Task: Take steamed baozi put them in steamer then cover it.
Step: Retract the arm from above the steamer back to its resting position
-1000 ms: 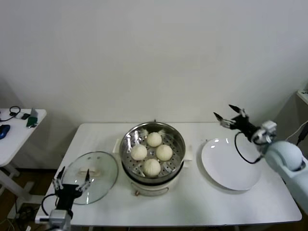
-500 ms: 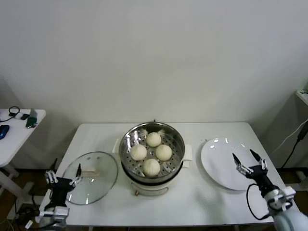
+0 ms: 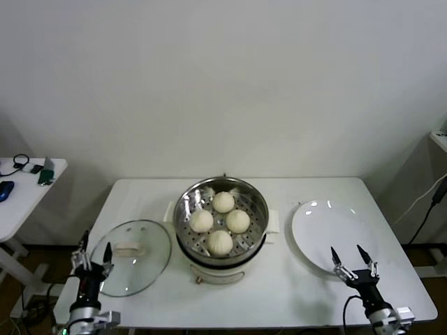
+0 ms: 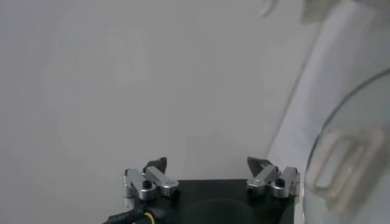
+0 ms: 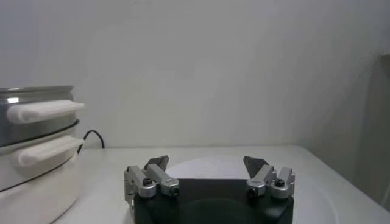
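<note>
Landmark: the steamer [image 3: 221, 227], a shiny round steel pot on a white base, at the middle of the white surface [image 3: 279, 293]; its white side handle also shows in the right wrist view [image 5: 42, 111].
Steamed baozi: four cream-white buns [image 3: 221, 241] lie inside the steamer on its perforated tray floor, one toward the wall, two side by side in the middle, one toward the front edge; they sit close together.
Cover: the clear glass lid [image 3: 133, 257] lies flat on the surface just to the left of the steamer, handle up, not on the pot; its rim and cream handle appear in the left wrist view [image 4: 341, 170].
Left hand: the left hand [image 3: 92, 258] hangs at the surface's front left corner, well left of the steamer and just beside the cover's outer rim; its fingers stand wide apart and hold nothing [image 4: 207, 173].
Right hand: the right hand [image 3: 351, 259] hangs near the front edge, well right of the steamer, over the near rim of the plate; its fingers are spread wide and empty [image 5: 207, 171].
Plate: a flat white plate [image 3: 335, 234] rests on the surface to the right of the steamer, bare.
Side table: a small white table [image 3: 28, 185] stands far left of the steamer, bearing small dark items.
</note>
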Tool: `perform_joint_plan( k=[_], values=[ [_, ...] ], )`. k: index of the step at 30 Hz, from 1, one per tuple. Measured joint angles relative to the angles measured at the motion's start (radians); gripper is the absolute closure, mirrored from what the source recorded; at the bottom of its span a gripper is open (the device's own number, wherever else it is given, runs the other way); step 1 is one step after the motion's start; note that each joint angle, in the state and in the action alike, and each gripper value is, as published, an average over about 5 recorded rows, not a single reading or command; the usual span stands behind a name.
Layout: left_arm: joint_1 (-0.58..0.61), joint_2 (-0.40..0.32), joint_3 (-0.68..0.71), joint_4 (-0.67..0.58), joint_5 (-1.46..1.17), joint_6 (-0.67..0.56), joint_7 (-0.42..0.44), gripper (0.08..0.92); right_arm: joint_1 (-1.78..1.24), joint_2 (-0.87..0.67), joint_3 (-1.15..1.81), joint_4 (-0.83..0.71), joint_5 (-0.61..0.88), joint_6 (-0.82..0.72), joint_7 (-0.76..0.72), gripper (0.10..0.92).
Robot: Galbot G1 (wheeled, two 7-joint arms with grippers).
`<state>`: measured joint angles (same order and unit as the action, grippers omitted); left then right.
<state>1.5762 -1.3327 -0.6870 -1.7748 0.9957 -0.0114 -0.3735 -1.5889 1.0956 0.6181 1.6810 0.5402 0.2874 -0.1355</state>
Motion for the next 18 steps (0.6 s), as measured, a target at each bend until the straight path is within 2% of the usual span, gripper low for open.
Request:
perform_joint_plan(
  k=[9,18],
  values=[
    [-0.023,-0.019,0.022,0.103,0.165,-0.021,-0.051,0.177,-0.015,0.033,-0.002,-0.001,-0.011,0.016,0.003,0.203],
    [-0.062,-0.015,0.026,0.183,0.253,-0.027,-0.061,0.177,-0.024,0.051,-0.003,0.000,-0.017,0.021,0.003,0.203]
  ],
)
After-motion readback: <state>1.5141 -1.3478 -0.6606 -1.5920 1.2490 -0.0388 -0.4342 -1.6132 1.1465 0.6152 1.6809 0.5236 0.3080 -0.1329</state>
